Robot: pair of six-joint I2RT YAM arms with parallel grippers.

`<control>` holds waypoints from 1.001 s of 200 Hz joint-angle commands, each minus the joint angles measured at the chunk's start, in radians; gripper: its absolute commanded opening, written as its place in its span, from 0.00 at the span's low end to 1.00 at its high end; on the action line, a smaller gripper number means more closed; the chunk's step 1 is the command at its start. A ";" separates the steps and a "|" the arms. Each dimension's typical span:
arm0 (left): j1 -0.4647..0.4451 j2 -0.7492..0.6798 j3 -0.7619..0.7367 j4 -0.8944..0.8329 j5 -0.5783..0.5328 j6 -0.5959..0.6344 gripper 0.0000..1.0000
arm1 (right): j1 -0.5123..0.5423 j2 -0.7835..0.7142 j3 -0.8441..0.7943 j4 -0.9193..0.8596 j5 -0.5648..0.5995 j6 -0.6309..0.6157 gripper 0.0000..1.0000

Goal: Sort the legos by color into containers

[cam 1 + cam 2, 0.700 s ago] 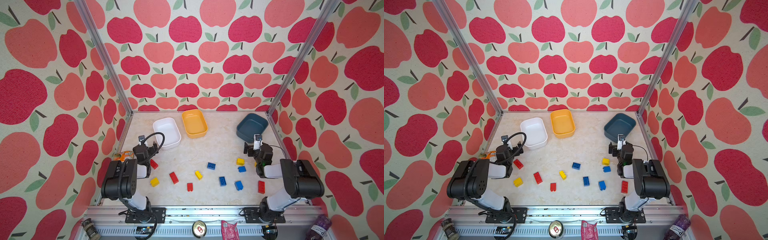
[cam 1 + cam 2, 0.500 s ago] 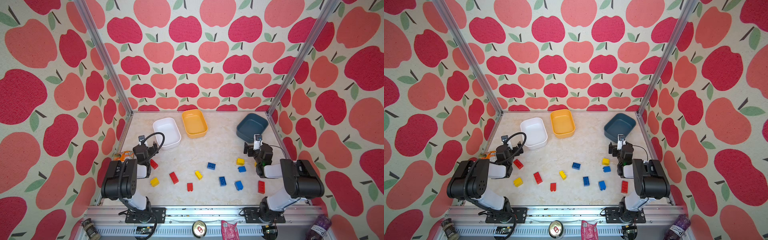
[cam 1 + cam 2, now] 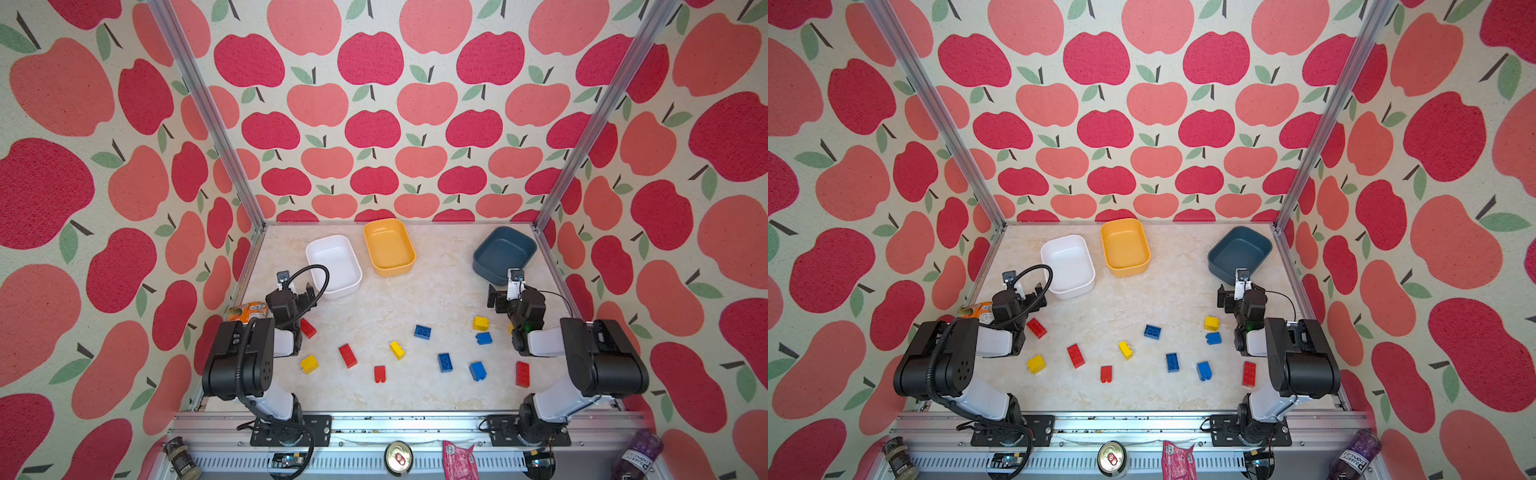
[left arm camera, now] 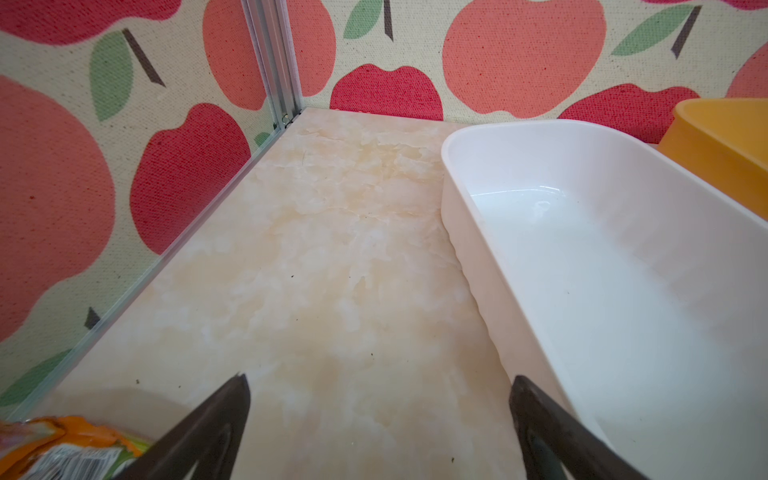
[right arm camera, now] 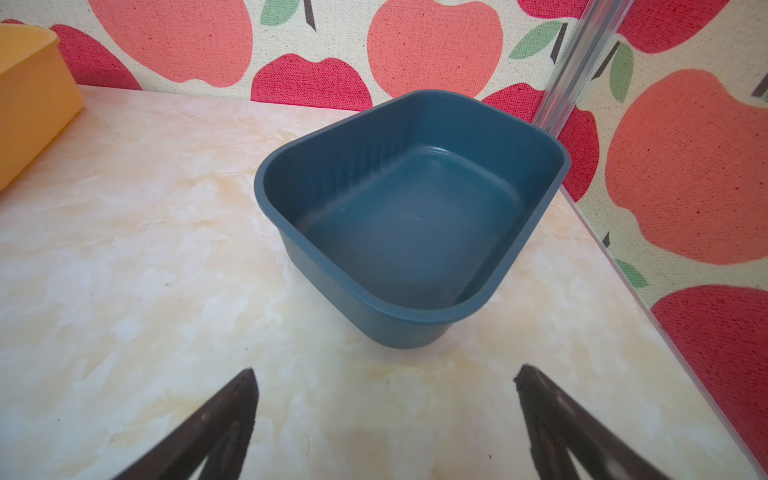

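Note:
Several red, yellow and blue legos lie scattered on the near half of the marble floor, among them a red one [image 3: 308, 328], a yellow one [image 3: 397, 350] and a blue one [image 3: 444, 362]. The containers stand at the back: a white tub [image 3: 334, 266] [image 4: 582, 257], a yellow-orange tub [image 3: 388, 247] and a slate-blue tub [image 3: 505, 251] [image 5: 407, 216]. All three hold nothing. My left gripper [image 3: 298, 293] [image 4: 378, 386] is open and empty beside the white tub's near corner. Just short of the blue tub, my right gripper [image 3: 505, 291] [image 5: 382, 378] is open and empty too.
An orange snack packet [image 3: 249, 311] [image 4: 62, 444] lies against the left wall by my left arm. Apple-print walls and metal posts close three sides. On the front rail sit a can [image 3: 398, 457], a pink packet [image 3: 457, 459], a jar [image 3: 180, 457] and a bottle [image 3: 636, 455].

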 commanded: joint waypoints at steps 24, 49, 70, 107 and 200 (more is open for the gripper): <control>-0.001 0.014 0.014 -0.001 -0.010 0.015 0.99 | 0.003 -0.007 0.016 -0.015 -0.008 0.015 0.99; 0.000 0.012 0.013 -0.002 -0.010 0.015 0.99 | 0.003 -0.008 0.016 -0.016 -0.006 0.015 0.99; 0.000 0.013 0.013 -0.002 -0.010 0.015 0.99 | 0.003 -0.008 0.014 -0.015 -0.006 0.014 0.99; -0.024 -0.101 0.053 -0.167 -0.084 0.016 0.99 | 0.042 -0.106 -0.004 -0.054 0.060 -0.017 0.99; -0.058 -0.160 0.472 -1.006 0.013 -0.178 0.91 | 0.157 -0.338 0.353 -0.921 0.079 0.093 0.99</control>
